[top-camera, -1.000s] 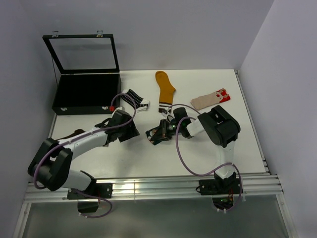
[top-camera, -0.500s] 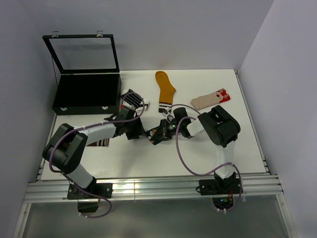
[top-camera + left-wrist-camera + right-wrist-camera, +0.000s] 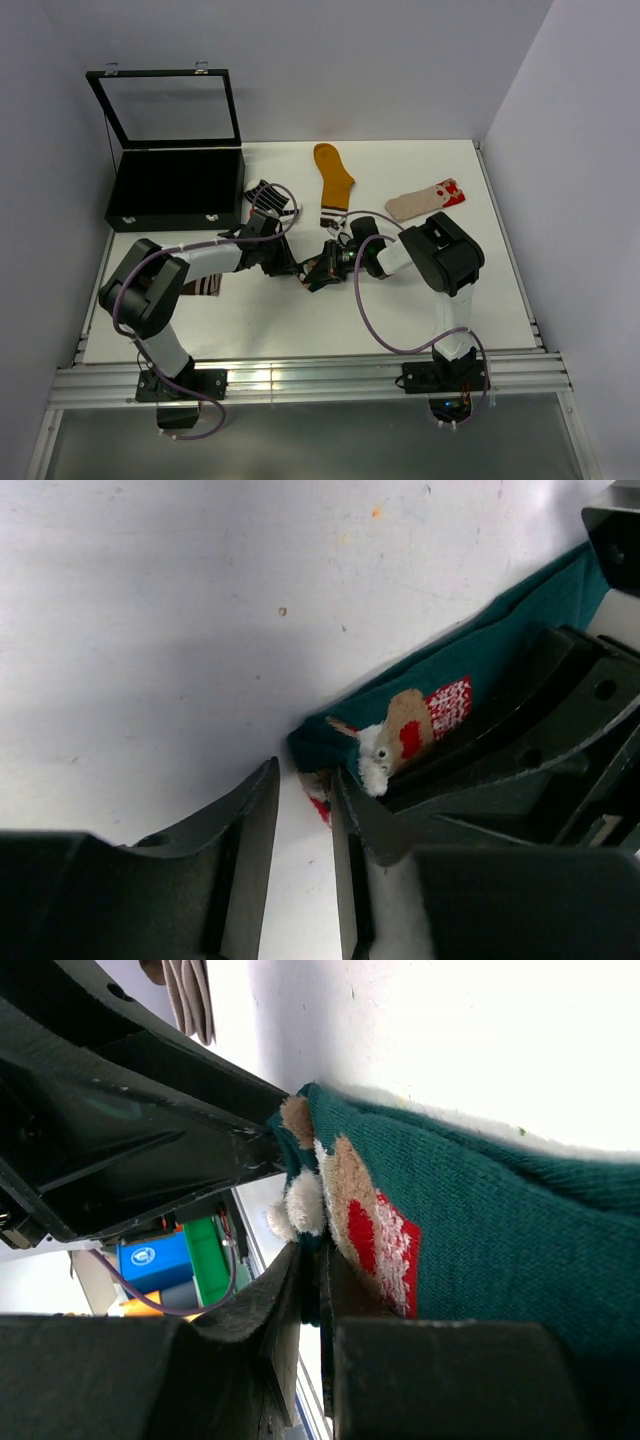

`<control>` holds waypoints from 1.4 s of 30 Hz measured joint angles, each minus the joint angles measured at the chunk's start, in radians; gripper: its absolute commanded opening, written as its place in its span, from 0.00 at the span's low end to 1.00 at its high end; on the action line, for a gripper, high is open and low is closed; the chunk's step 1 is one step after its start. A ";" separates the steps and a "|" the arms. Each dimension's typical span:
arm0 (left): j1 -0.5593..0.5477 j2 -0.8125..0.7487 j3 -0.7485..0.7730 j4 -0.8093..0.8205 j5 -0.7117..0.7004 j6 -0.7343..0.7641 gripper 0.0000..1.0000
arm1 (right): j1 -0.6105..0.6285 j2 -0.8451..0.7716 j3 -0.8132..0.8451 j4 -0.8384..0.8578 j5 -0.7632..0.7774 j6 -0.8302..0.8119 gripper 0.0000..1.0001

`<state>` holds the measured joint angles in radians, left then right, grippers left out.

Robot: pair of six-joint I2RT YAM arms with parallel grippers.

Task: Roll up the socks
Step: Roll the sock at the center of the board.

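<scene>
Lying nearest, 8 o'clock: a brown sock [image 3: 203, 287] with a striped cuff, half hidden under the left arm and not in work now.
Teal sock [image 3: 312, 272]: at the middle of the table, low on the surface, between the two grippers. Its end with the red-white figure points to 9 o'clock, toward the left arm.
Right gripper [image 3: 312, 1260]: clenched on the edge of the teal sock, just beside the figure, with the fabric pinched between both fingers.
Left gripper [image 3: 305, 780]: reaches in from 9 o'clock. Its jaws are narrowly apart and the sock's corner is just at their mouth, with nothing pinched as far as I can see.
Step in hand: I judge it is the start of the roll, taking the sock's end with both grippers.
Doing it well: the left jaws should pass over the whole corner before closing, low to the table and without touching the right fingers, which are very near. Then both grips should turn together, so the roll becomes even and tight.
Risk: only a thin bit is caught, or the sock is dragged instead of rolled.
Striped sock [image 3: 268, 197]: 10 o'clock, just beside the case.
Beige sock [image 3: 425, 203]: 2 o'clock, well apart.
Mustard sock [image 3: 333, 180]: 12 o'clock.
Black case [image 3: 175, 185]: far 10 o'clock, with its lid up.
</scene>
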<state>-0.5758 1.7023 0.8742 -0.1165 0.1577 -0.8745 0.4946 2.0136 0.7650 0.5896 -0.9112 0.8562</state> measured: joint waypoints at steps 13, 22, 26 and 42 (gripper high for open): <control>-0.002 0.063 0.062 -0.010 0.011 -0.040 0.16 | -0.002 -0.033 0.006 -0.059 0.042 -0.047 0.29; -0.002 0.074 0.078 -0.021 0.009 -0.051 0.17 | 0.039 -0.244 0.008 -0.343 0.294 -0.223 0.39; -0.005 0.075 0.084 -0.029 0.002 -0.051 0.17 | 0.089 -0.347 0.016 -0.463 0.443 -0.297 0.30; -0.038 0.081 0.123 -0.087 -0.060 -0.036 0.17 | 0.192 -0.373 0.066 -0.546 0.662 -0.422 0.22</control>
<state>-0.6136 1.7832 0.9974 -0.2031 0.0975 -0.9108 0.6868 1.6402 0.8307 0.0441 -0.2493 0.4347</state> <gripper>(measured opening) 0.174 0.225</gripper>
